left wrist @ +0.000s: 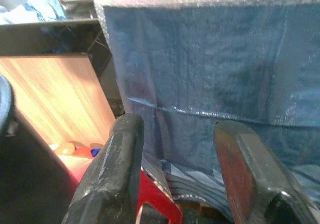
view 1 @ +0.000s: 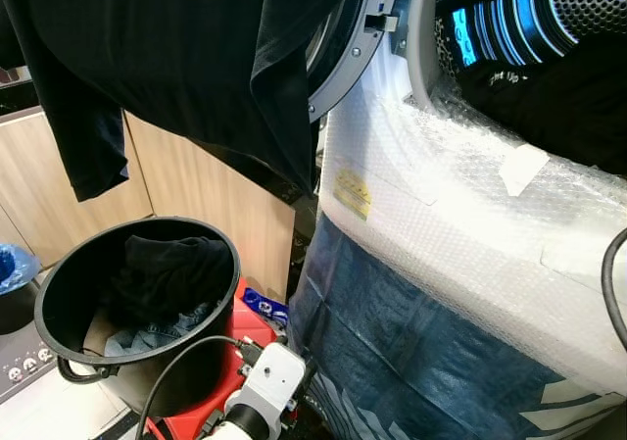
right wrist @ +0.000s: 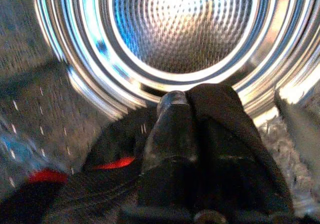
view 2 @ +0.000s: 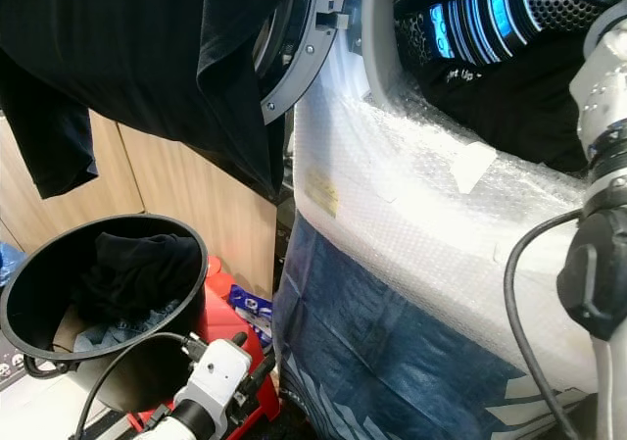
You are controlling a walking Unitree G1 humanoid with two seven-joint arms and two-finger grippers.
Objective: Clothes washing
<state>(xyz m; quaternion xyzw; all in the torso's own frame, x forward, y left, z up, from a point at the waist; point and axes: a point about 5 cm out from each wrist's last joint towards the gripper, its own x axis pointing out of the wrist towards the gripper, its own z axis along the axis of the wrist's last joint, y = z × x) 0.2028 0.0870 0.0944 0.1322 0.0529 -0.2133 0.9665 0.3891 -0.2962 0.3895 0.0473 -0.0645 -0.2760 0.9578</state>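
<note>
Up at the drum (right wrist: 180, 29), right gripper (right wrist: 200, 134) clamps black garment (right wrist: 225, 129).

You're in a home laundry corner: a front-loading washer (view 1: 460, 224) with its door (view 1: 343, 58) open, a black basket (view 1: 137, 303) of clothes beside it, and wood-panel cabinets (view 1: 196, 185) behind.

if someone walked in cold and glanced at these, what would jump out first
Probably the washing machine drum, glowing blue at the upper right behind a front wrapped in bubble wrap. The right claw reaches into the drum, dark fabric bunched around its fingers. Next, the big black garment hanging over the open door, and under it the black bucket of clothes, near the idle left claw.
</note>
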